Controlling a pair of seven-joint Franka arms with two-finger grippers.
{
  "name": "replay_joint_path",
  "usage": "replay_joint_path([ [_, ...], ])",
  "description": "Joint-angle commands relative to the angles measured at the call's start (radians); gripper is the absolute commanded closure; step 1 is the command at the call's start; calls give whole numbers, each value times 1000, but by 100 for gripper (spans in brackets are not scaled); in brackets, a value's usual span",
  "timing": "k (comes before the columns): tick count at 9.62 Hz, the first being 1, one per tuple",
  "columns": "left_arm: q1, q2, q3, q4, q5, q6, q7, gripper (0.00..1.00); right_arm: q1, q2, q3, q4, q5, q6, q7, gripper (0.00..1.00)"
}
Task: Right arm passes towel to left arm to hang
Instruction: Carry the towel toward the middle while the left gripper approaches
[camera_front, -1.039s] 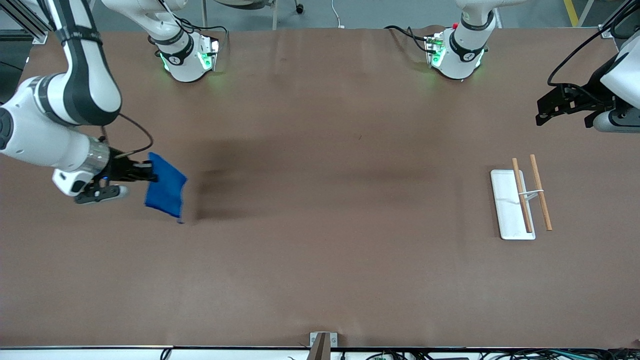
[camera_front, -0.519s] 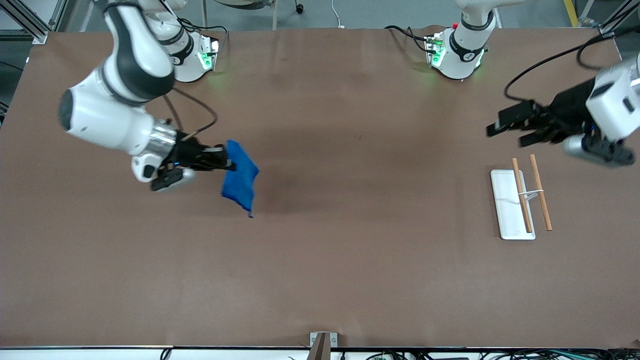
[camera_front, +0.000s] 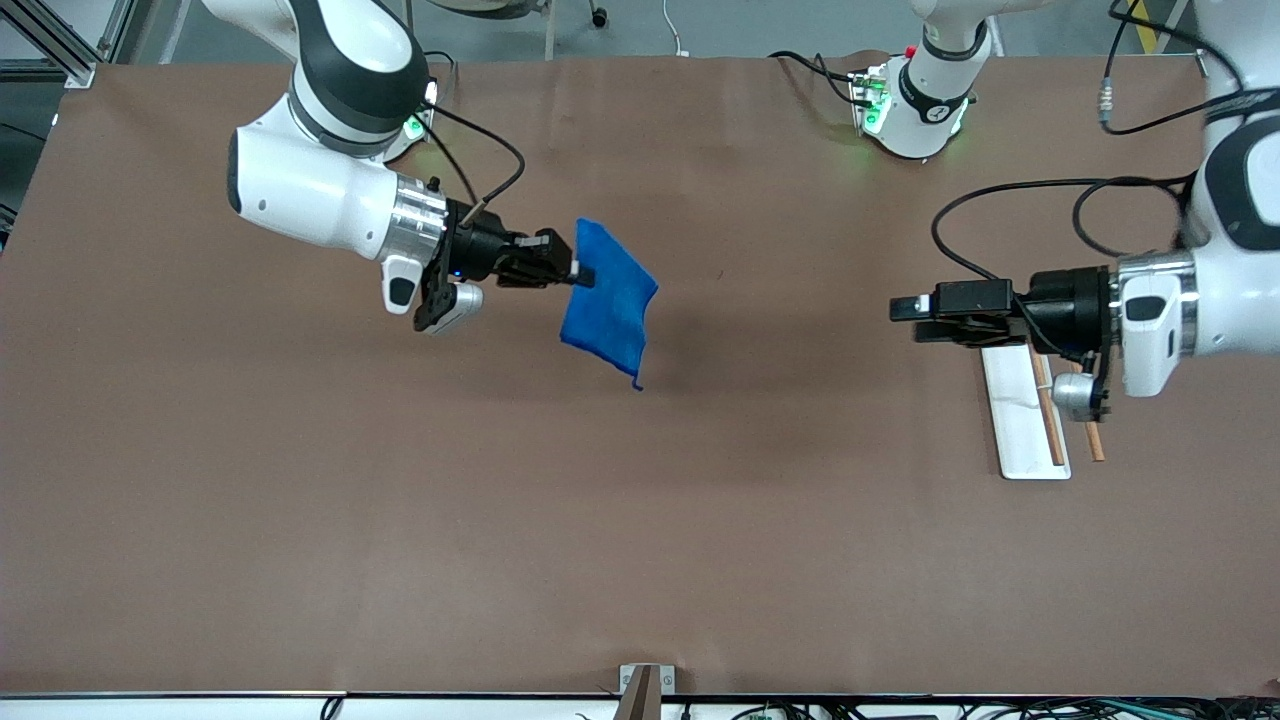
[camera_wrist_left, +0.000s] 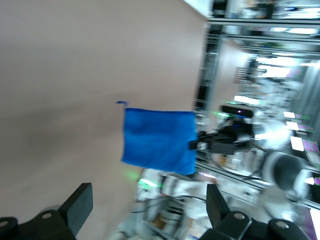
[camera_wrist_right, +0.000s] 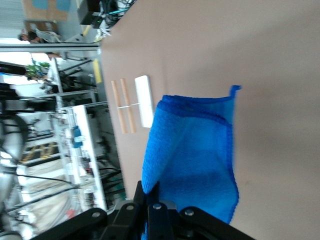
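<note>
The bright blue towel (camera_front: 610, 300) hangs in the air over the middle of the table, its small loop at the lowest corner. My right gripper (camera_front: 580, 273) is shut on the towel's upper edge and holds it up; in the right wrist view the towel (camera_wrist_right: 192, 160) hangs from my shut fingers. My left gripper (camera_front: 900, 318) is open and empty, held level over the table toward the left arm's end, and points at the towel with a wide gap between. In the left wrist view the towel (camera_wrist_left: 159, 139) shows ahead between my spread fingers (camera_wrist_left: 77, 206).
A white rack base (camera_front: 1020, 420) with two wooden rods (camera_front: 1046, 425) lies on the brown table (camera_front: 640, 520) at the left arm's end, partly under my left wrist. It also shows in the right wrist view (camera_wrist_right: 142, 100).
My right arm has carried the towel from the right arm's end toward the table's middle. My left arm has swung in over the rack and pointed its gripper at the towel.
</note>
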Motion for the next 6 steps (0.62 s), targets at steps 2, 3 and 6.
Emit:
replay_joint_path([
  [2,-8,89,-27,-179,-211,20,225,0,-5,-1,40,13,278,-1,5,100],
  [3,-9,137,-49,-233,-318,15,326,0,6,2,43,26,342,-1,5,100],
  [6,-5,318,-179,-288,-518,6,492,0,13,68,43,82,483,1,2,100],
])
